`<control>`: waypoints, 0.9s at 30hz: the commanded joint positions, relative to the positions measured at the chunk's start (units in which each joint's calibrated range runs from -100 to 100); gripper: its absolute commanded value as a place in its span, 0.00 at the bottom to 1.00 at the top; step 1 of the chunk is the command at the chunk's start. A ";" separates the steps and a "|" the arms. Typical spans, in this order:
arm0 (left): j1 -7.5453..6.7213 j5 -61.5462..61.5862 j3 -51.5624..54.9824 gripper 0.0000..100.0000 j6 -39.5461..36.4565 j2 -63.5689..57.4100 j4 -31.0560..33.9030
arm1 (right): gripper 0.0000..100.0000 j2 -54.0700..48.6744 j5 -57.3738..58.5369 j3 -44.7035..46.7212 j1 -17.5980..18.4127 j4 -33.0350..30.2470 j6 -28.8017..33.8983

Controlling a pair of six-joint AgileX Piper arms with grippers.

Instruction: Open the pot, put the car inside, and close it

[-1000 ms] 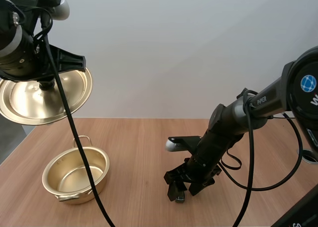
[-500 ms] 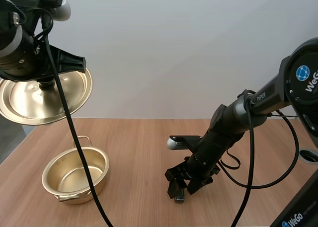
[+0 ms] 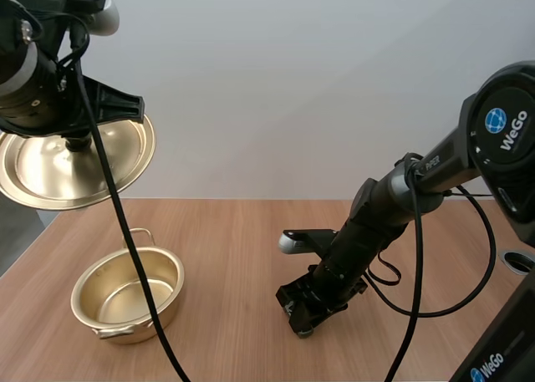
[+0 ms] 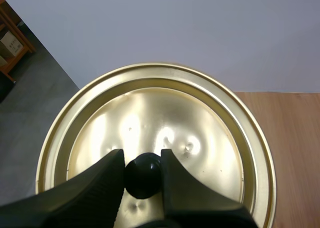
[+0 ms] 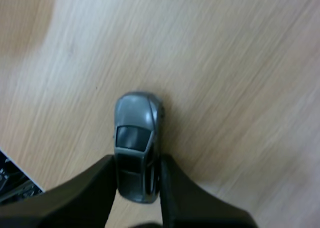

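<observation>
Right wrist view: the right gripper (image 5: 136, 164) pinches the rear of a small grey toy car (image 5: 134, 123), which sits on the light wooden table (image 5: 225, 63), at about six o'clock in the high view. Meanwhile the left gripper (image 4: 142, 158) is clamped on the black knob (image 4: 143, 177) of a round gold metal lid (image 4: 200, 128), held aloft at ten o'clock. An open gold metal pot (image 3: 125, 294) stands below, at eight o'clock.
</observation>
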 commanded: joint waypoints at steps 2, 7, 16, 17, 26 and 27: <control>0.03 0.00 -0.04 0.00 0.11 -0.04 -0.06 | 0.00 -0.16 0.30 -0.12 0.04 -0.41 -0.57; 0.03 0.00 -0.04 0.00 0.11 -0.04 -0.06 | 0.00 -0.30 0.30 -0.12 0.04 -0.80 -3.19; 0.03 0.00 -0.98 0.00 1.70 -1.85 0.55 | 0.00 -7.76 6.38 -9.75 0.04 6.35 -4.74; 0.03 0.00 -1.51 0.00 2.17 -2.57 0.84 | 0.00 -8.88 8.43 -11.51 0.04 7.78 -5.26; 0.03 0.00 -8.41 0.00 3.00 -11.57 6.67 | 0.00 -12.37 30.37 -24.18 0.04 13.98 -8.22; 0.03 0.00 -8.88 0.00 3.00 -12.89 6.71 | 0.00 -12.37 30.37 -24.92 0.04 15.20 -9.17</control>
